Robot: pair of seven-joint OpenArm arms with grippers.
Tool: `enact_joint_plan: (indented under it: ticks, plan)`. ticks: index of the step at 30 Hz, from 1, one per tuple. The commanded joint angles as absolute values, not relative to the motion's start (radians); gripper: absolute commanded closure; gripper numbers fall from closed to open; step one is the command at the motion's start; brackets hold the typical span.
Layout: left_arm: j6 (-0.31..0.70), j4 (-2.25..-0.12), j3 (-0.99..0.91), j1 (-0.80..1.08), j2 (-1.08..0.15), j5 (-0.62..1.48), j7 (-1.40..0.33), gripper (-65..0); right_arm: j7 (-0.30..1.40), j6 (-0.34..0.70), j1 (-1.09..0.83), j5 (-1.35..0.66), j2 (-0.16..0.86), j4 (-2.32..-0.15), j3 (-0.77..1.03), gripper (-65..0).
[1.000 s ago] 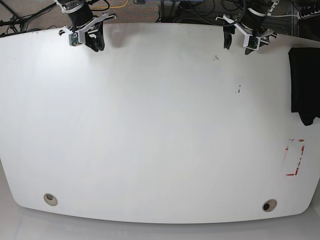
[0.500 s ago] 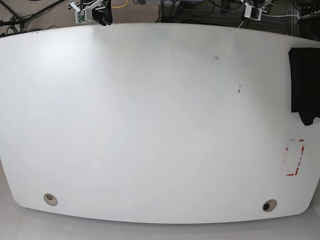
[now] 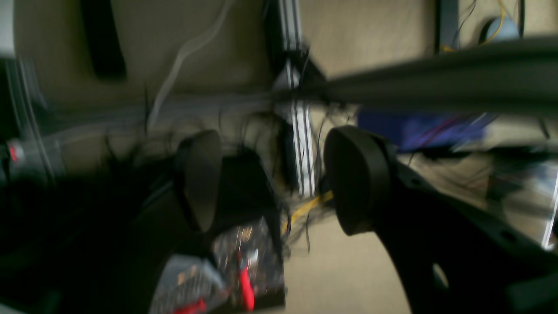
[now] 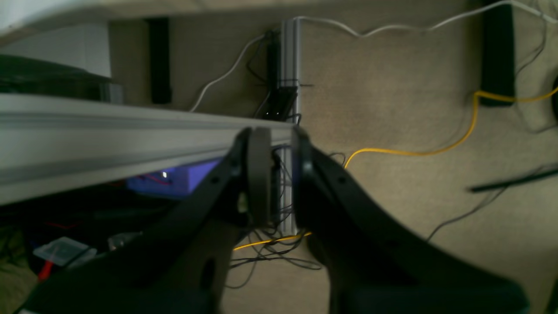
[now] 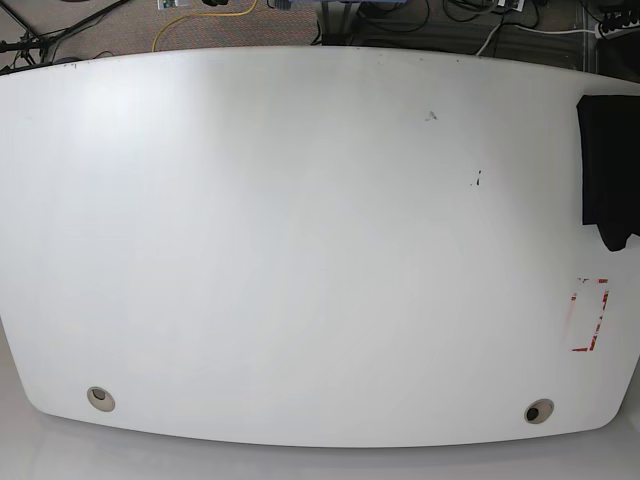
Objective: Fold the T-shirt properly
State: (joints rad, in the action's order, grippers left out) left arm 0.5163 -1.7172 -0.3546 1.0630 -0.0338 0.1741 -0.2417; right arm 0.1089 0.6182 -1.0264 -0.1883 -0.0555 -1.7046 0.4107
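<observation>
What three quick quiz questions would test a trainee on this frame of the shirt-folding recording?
1. True or false: the T-shirt lies at the table's centre.
2. Which gripper stands open: left or right?
3. Fill in: red tape marks sit ____ the T-shirt in the base view.

Key: 1 false, it lies at the view's right edge; 2 left, the right one is nearly closed and empty; 3 below.
</observation>
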Motion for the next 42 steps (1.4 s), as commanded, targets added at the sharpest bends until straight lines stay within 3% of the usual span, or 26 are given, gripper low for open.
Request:
enact_joint_plan:
  ticks: [1, 13, 22, 37, 42]
  plan:
    - [0.519, -1.649, -0.352, 1.04, -0.041, 0.177, -0.232, -37.1, 0.058, 0.625, -1.04, -0.196, -0.056, -1.639, 0.414, -7.9]
    - [0.512, -1.254, -0.255, 0.816, -0.11, 0.173, -0.231, -37.1, -0.002, 0.624, -0.848, -0.022, -0.042, -1.247, 0.414, -7.9]
    - [0.506, -0.983, -0.222, 0.65, -0.116, 0.099, -0.185, -37.1, -0.004, 0.619, -0.696, -0.002, -0.013, -1.021, 0.414, -7.9]
    - [0.341, -0.539, -0.148, 0.383, -0.116, -0.028, -0.077, -37.1, -0.004, 0.611, -0.44, 0.136, 0.036, -0.68, 0.414, -7.9]
    - [0.277, -0.406, -0.105, 0.282, -0.119, -0.051, -0.041, -37.2, -0.004, 0.545, -0.384, 0.203, 0.036, -0.634, 0.414, -8.1]
